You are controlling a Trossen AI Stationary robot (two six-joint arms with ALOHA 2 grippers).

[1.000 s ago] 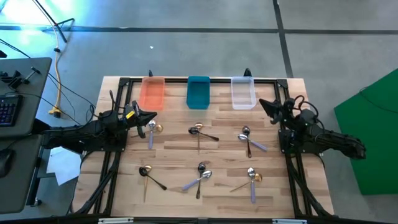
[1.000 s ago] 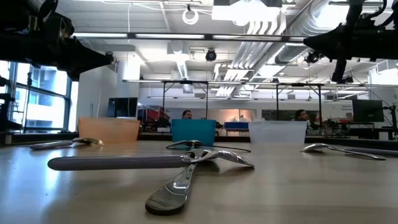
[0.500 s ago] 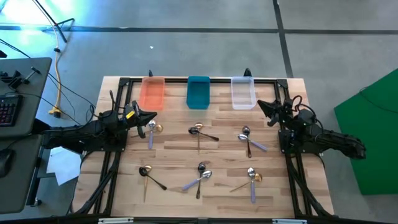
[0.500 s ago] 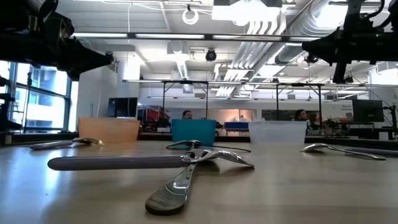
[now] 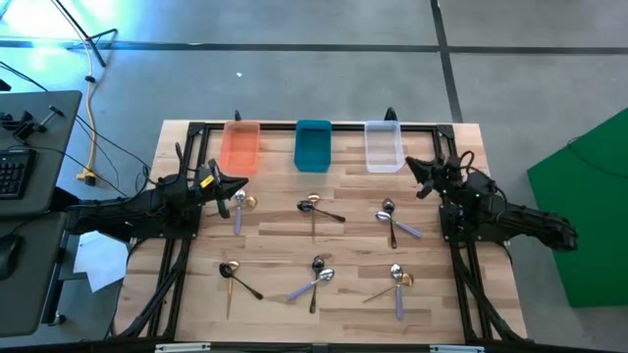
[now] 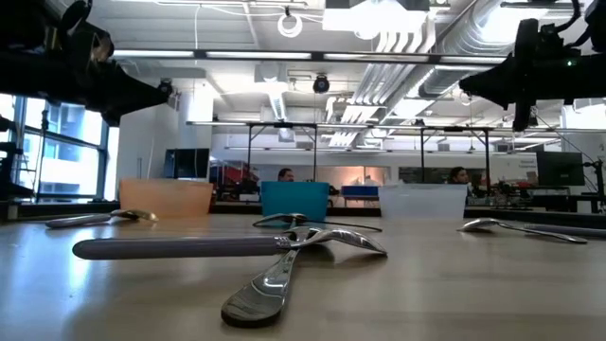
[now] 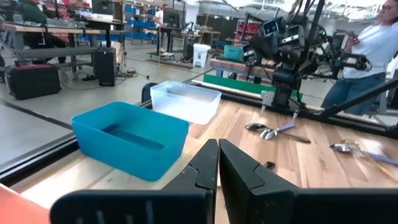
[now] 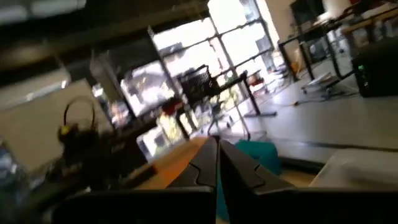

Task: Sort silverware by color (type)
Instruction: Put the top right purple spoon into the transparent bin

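above the table's side edges, left gripper (image 5: 241,182) and right gripper (image 5: 410,165) both clenched empty, spoons (image 5: 317,277) untouched

Left pincer (image 5: 238,182) closed, empty, raised at the left side, right pincer (image 5: 412,165) closed, empty, raised opposite

Spoons (image 5: 314,279) before three bins (image 5: 313,145)

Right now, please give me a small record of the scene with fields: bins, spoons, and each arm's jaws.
bins: orange bin, teal bin, clear bin in a row at the table's far edge
spoons: six small clusters on the wooden table, none in a bin
left gripper: jaws shut, holding nothing, near the orange bin
right gripper: jaws shut, holding nothing, near the clear bin
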